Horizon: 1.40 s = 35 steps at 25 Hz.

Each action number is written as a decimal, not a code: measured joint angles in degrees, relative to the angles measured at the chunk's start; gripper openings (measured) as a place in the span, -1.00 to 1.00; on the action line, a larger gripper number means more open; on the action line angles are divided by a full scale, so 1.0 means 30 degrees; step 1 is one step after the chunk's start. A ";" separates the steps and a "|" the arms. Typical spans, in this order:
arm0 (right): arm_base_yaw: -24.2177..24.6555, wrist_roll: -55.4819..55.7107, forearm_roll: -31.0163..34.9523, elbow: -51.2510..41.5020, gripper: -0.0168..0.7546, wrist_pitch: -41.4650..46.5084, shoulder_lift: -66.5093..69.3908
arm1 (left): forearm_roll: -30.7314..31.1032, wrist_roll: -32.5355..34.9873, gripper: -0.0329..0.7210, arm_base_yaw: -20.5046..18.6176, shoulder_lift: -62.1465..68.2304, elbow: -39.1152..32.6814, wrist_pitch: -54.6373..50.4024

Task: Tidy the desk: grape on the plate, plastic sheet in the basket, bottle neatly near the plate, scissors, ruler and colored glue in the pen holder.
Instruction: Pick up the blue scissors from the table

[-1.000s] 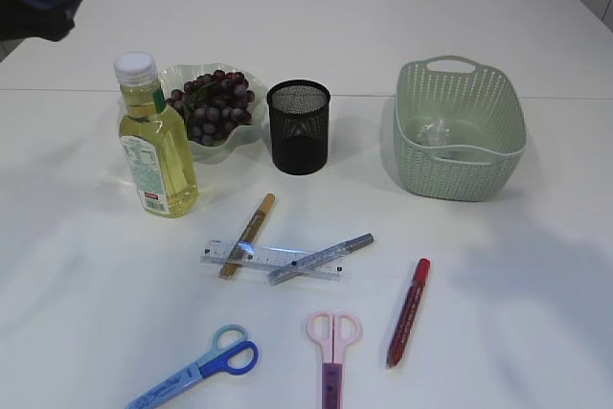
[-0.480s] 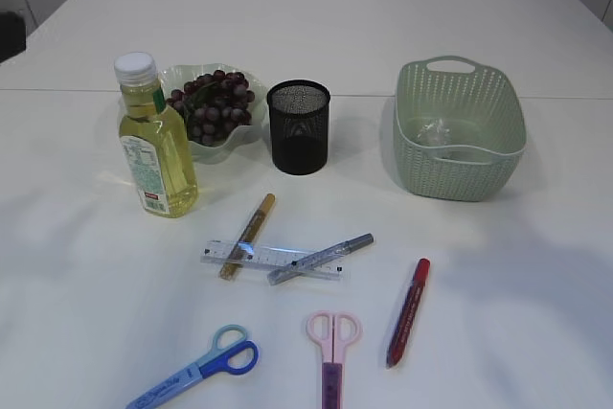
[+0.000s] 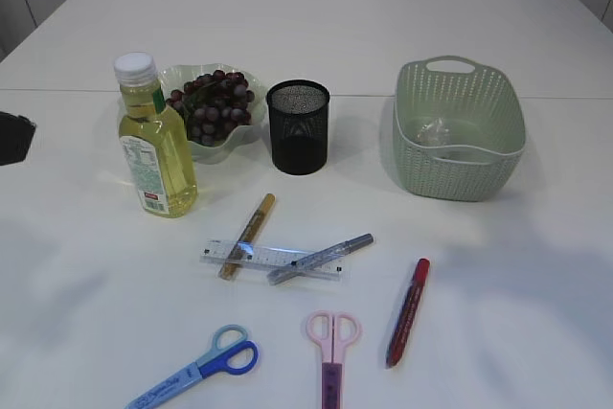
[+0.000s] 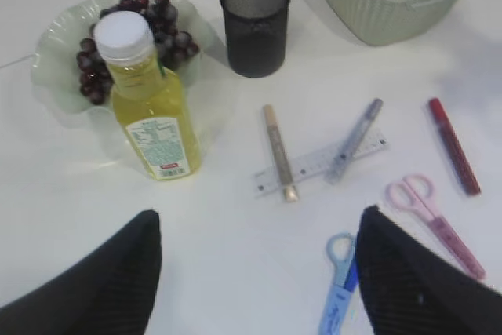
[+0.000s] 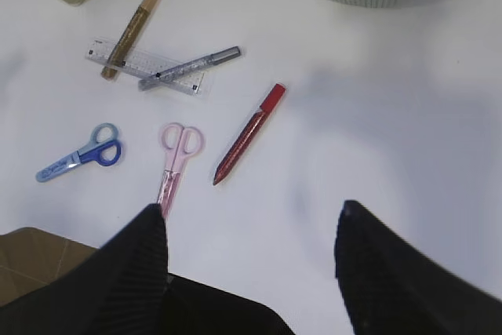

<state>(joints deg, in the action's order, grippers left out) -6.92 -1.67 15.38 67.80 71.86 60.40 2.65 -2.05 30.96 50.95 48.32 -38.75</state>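
From my station, left to right: one bottle stands upright just beside the plate, which carries one grape bunch, so I judge both placed. One empty pen holder stands next. One ruler, three glue pens and two scissors lie loose on the bench. One basket holds the plastic sheet. Left pincer and right pincer hang spread, holding nothing.
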 joint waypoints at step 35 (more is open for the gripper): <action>0.0000 0.0907 -0.2119 -0.3759 0.40 -0.0117 -0.0090 | -0.1437 0.2848 0.26 0.3760 1.5527 0.5227 -0.7908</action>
<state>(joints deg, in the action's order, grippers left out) -6.92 1.05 9.03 56.52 71.51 60.12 -1.66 6.49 42.24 97.53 64.00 -62.47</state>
